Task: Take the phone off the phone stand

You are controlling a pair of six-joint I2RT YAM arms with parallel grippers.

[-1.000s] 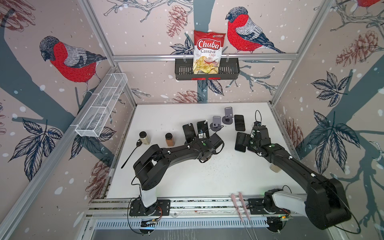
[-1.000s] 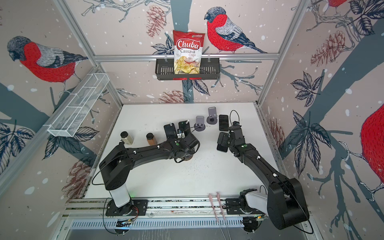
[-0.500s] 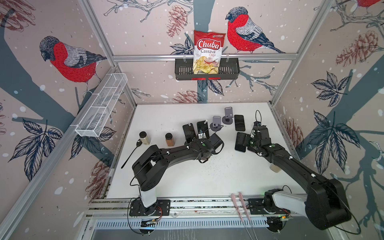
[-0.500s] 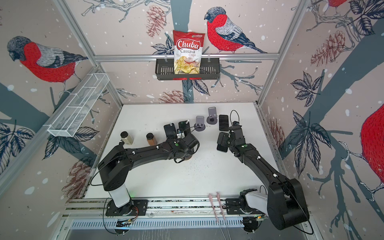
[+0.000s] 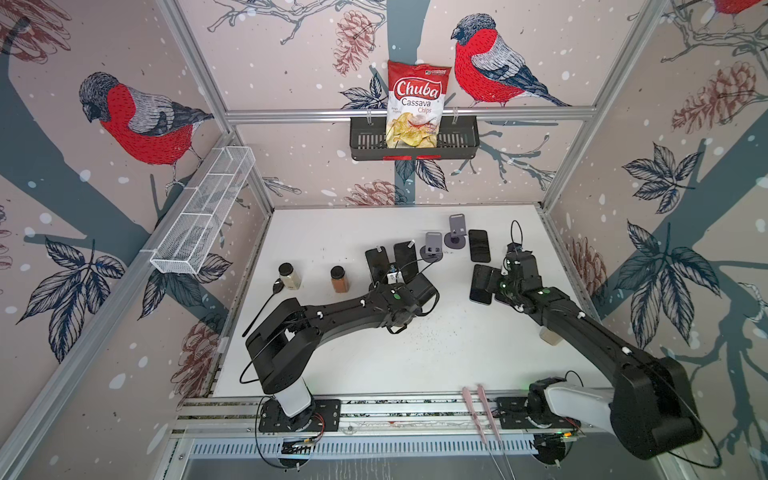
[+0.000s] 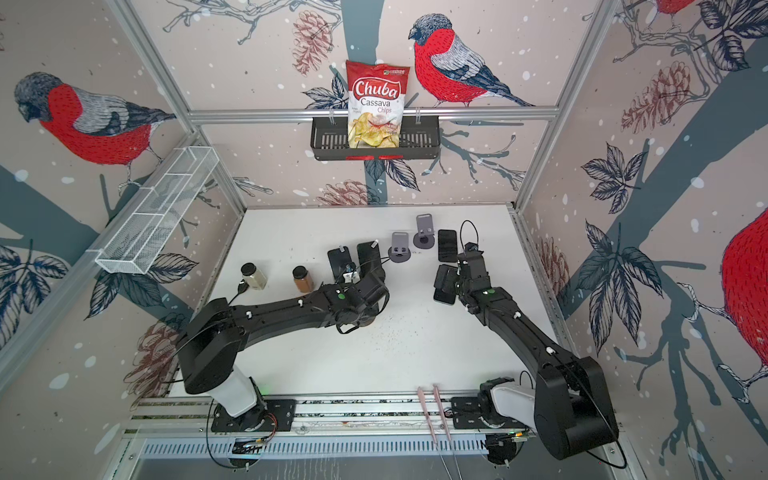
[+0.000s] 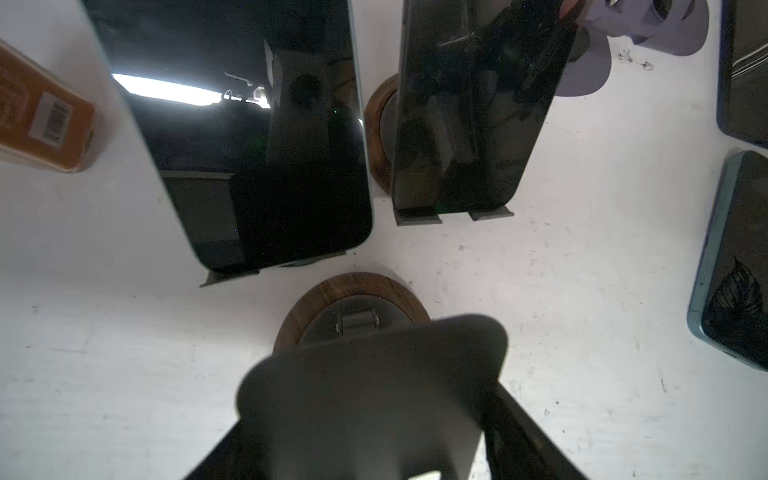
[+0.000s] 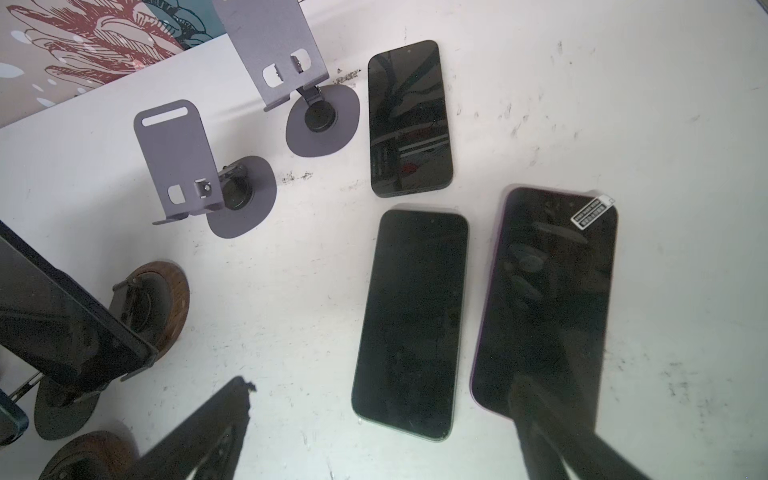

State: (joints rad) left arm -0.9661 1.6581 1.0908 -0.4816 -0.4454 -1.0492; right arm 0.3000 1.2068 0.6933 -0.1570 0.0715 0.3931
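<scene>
Gripping phone stand (image 7: 374, 374), left tool (image 7: 368, 415) closed

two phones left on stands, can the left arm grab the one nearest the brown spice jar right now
Probably not yet: the left gripper is shut on an empty stand. The phone stands just beyond it, otherwise unobstructed.
</scene>
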